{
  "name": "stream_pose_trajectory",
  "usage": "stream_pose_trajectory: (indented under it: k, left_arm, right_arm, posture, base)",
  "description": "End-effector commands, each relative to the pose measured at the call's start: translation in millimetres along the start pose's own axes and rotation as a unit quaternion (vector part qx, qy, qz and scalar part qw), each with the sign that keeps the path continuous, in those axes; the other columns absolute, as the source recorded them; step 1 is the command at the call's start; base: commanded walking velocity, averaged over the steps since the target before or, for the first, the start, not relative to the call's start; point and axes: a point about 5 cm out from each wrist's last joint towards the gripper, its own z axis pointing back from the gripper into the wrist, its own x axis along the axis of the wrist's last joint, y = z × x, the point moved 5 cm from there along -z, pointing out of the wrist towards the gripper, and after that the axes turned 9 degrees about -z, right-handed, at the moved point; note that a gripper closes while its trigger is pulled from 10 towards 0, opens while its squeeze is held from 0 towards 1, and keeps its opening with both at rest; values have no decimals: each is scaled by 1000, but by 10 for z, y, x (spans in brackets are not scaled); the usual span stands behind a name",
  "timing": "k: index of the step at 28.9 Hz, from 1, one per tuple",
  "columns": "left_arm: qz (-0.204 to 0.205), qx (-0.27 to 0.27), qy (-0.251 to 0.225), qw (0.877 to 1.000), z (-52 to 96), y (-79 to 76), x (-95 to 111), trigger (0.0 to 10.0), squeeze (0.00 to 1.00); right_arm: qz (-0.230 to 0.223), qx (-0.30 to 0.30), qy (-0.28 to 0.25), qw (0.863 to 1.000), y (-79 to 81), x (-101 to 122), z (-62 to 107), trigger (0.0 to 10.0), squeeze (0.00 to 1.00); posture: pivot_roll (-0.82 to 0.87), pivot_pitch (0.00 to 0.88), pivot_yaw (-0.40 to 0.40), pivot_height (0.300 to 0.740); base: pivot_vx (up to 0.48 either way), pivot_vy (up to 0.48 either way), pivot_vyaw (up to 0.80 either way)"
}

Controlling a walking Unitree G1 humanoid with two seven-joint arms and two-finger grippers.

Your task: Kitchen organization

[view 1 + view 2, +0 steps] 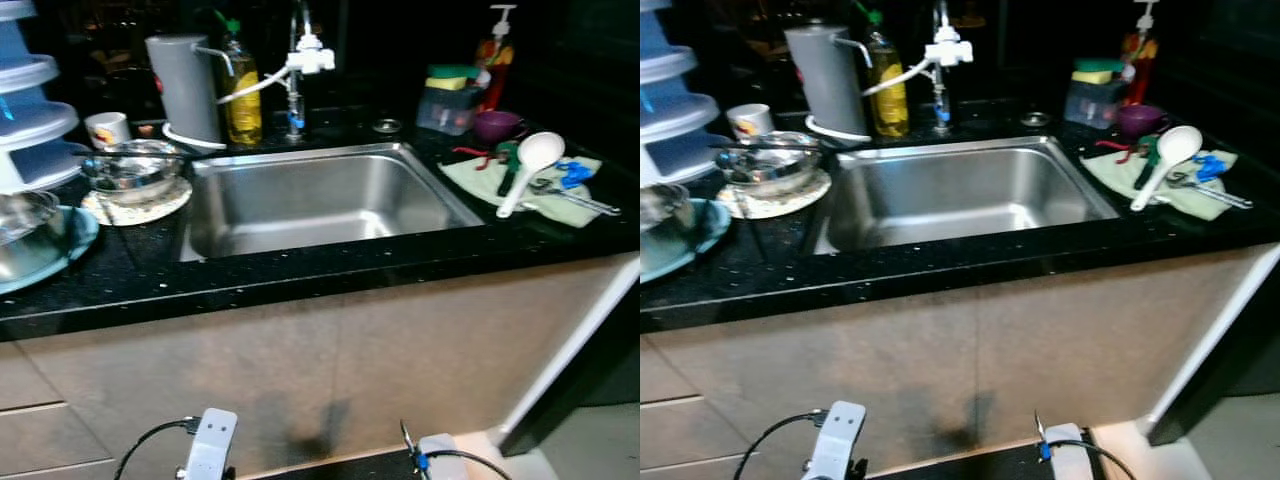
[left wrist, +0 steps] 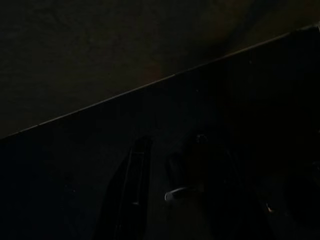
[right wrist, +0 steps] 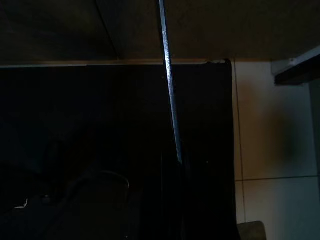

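A steel sink (image 1: 300, 158) is set in the black counter (image 1: 300, 275) in front of me. To its left a steel bowl (image 1: 130, 170) rests on a pale plate (image 1: 150, 207). To its right, a white ladle (image 1: 530, 165) and small utensils lie on a green cloth (image 1: 470, 180). Both arms hang low before the cabinet, with the left wrist (image 1: 208, 440) and right wrist (image 1: 440, 445) at the bottom edge. In the dark left wrist view the left gripper (image 2: 165, 170) is barely made out. The right gripper (image 3: 177, 170) is shut on a thin silver utensil (image 3: 169, 85) that points away over the floor.
Along the back stand a grey jug (image 1: 185, 90), a yellow bottle (image 1: 243, 95), the faucet (image 1: 300, 60), a sponge box (image 1: 450, 100), a pump bottle (image 1: 497, 50) and a purple cup (image 1: 497, 125). At the left are stacked containers (image 1: 30, 110), a mug (image 1: 107, 128) and a teal plate (image 1: 75, 240).
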Motion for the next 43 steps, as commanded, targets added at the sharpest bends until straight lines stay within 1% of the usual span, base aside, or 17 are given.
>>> stream_pose_trajectory:
  k: [1, 6, 11, 14, 16, 18, 19, 20, 21, 24, 26, 30, 34, 36, 41, 43]
  left_arm:
    - [6, 3, 11, 1000, 11, 32, -68, 10000, 0]
    - [5, 5, 11, 1000, 15, 44, -73, 10000, 0]
    - [-9, 11, -1, 1000, 19, 63, -38, 10000, 0]
    - [-32, 3, -7, 999, 19, 41, -13, 10000, 0]
    - [-58, -5, -18, 998, 22, 14, 25, 10000, 0]
    - [-77, -21, -42, 996, 40, -33, 107, 10000, 0]
    - [-87, -26, -49, 995, 48, -40, 132, 10000, 0]
    - [-87, -26, -49, 995, 48, -40, 132, 10000, 0]
    - [-100, -29, -57, 993, 57, -34, 158, 10000, 0]
    - [-89, -18, -68, 994, 69, 46, 197, 10000, 0]
    - [-92, -16, -64, 994, 64, 79, 178, 10000, 0]
    - [-94, -13, -57, 994, 57, 88, 151, 10000, 0]
    - [-84, -1, -43, 996, 49, 114, 112, 10000, 0]
    - [-69, 8, -36, 997, 40, 130, 96, 10000, 0]
    - [-51, 17, -33, 998, 31, 144, 94, 10000, 0]
    - [-49, 17, -33, 998, 30, 142, 93, 10000, 0]
  right_arm:
    - [-4, 5, 3, 1000, 42, -35, 4, 10000, 0]
    - [-5, 7, 1, 1000, 56, -29, 1, 10000, 0]
    - [-6, 8, 1, 1000, 59, -27, 0, 10000, 0]
    - [-8, 12, -4, 1000, 73, -8, 1, 10000, 0]
    - [-10, 17, -9, 1000, 79, 9, 3, 10000, 0]
    - [-14, 24, -13, 1000, 77, 23, 8, 10000, 0]
    - [-15, 25, -14, 999, 73, 25, 10, 10000, 0]
    - [-15, 25, -14, 999, 73, 25, 10, 10000, 0]
    - [-17, 27, -15, 999, 66, 29, 11, 10000, 0]
    - [-20, 30, -19, 999, 49, 47, 16, 10000, 0]
    - [-18, 29, -18, 999, 34, 46, 17, 10000, 0]
    - [-16, 29, -17, 999, 21, 44, 15, 10000, 0]
    - [-14, 29, -18, 999, 20, 52, 14, 10000, 0]
    - [-13, 31, -19, 999, 34, 58, 12, 10000, 0]
    - [-10, 36, -18, 999, 74, 47, 13, 10000, 0]
    - [-9, 37, -18, 999, 79, 45, 13, 10000, 0]
  posture:
    - [-100, 104, -26, 740]
    - [-99, 106, -26, 740]
    - [-99, 105, -26, 740]
    - [-98, 105, -25, 740]
    - [-98, 105, -25, 740]
    - [-97, 105, -24, 740]
    - [-98, 105, -23, 740]
    - [-98, 105, -23, 740]
    - [-96, 105, -22, 740]
    - [-96, 107, -21, 740]
    - [-94, 107, -21, 740]
    - [-93, 109, -21, 740]
    - [-96, 109, -20, 740]
    - [-97, 107, -20, 740]
    - [-97, 106, -20, 740]
    - [-97, 106, -20, 740]
  base:
    - [0, 480, 0]
    - [0, 480, 0]
    - [0, 370, 0]
    - [0, 0, 0]
    - [0, 0, 0]
    - [0, 0, 0]
    - [0, 0, 0]
    - [0, 0, 0]
    - [0, 0, 0]
    - [0, 0, 0]
    - [0, 0, 0]
    - [0, 0, 0]
    - [0, 0, 0]
    - [0, 0, 0]
    - [0, -480, 0]
    - [0, -480, 0]
